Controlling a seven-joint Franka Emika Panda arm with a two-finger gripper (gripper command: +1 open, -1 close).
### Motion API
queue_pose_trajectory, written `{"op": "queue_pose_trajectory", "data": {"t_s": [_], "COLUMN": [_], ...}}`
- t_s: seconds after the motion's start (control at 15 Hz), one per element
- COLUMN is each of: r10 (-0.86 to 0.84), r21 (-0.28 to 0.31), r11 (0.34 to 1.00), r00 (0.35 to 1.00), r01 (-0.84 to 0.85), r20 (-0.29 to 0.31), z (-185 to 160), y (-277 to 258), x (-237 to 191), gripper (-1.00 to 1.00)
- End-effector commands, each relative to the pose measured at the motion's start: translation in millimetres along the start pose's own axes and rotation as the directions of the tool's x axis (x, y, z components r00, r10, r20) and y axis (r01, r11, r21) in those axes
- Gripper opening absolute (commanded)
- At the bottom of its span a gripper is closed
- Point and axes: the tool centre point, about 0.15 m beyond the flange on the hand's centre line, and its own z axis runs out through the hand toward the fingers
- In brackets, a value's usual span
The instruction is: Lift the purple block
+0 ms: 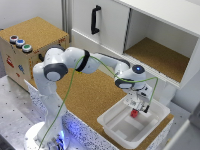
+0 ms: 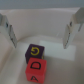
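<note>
1. Wrist view: the gripper [image 2: 39,31] hangs over the white bin [image 2: 15,65], its fingers [image 2: 7,27] spread wide, holding nothing.
2. The purple block [image 2: 34,51], marked G, sits on the bin floor, touching a red block [image 2: 36,70] lettered D and A.
3. Exterior view: the gripper [image 1: 138,106] is above the bin [image 1: 112,122]. Only the red block [image 1: 134,114] can be made out inside.
4. Likely step: descent to grasp. Centre the fingers on the purple block's two free sides, away from the red block, then lower, close, and rise straight out of the bin.
</note>
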Motion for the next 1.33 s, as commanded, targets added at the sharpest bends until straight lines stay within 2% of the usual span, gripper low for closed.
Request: {"op": "queue_pose_trajectory", "data": {"t_s": [0.0, 0.2, 0.4, 0.53, 0.87, 1.0, 1.13, 1.2, 1.27], "r10": [-0.017, 0.036, 0.094, 0.117, 0.214, 0.236, 0.241, 0.246, 0.242], "r21": [0.062, 0.019, -0.053, -0.044, -0.091, -0.091, -0.062, -0.069, -0.066], "r11": [0.998, 0.999, 0.994, 0.992, 0.973, 0.968, 0.969, 0.967, 0.969], "r00": [1.0, 0.999, 0.995, 0.993, 0.977, 0.971, 0.97, 0.969, 0.97], "r01": [0.016, -0.036, -0.095, -0.117, -0.21, -0.233, -0.239, -0.244, -0.239], "r20": [0.008, -0.023, -0.028, -0.003, 0.026, 0.023, 0.034, 0.028, 0.028], "z": [36.7, 39.4, 45.7, 50.6, 62.6, 64.8, 67.6, 68.0, 68.8], "y": [12.7, 8.1, -5.5, -14.5, -22.5, -21.7, -21.4, -21.6, -22.1], "x": [-2.0, -3.4, -1.1, 0.8, 16.4, 24.0, 30.4, 31.9, 31.9], "gripper": [1.0, 1.0, 1.0, 1.0, 1.0, 1.0, 1.0, -1.0, -1.0]}}
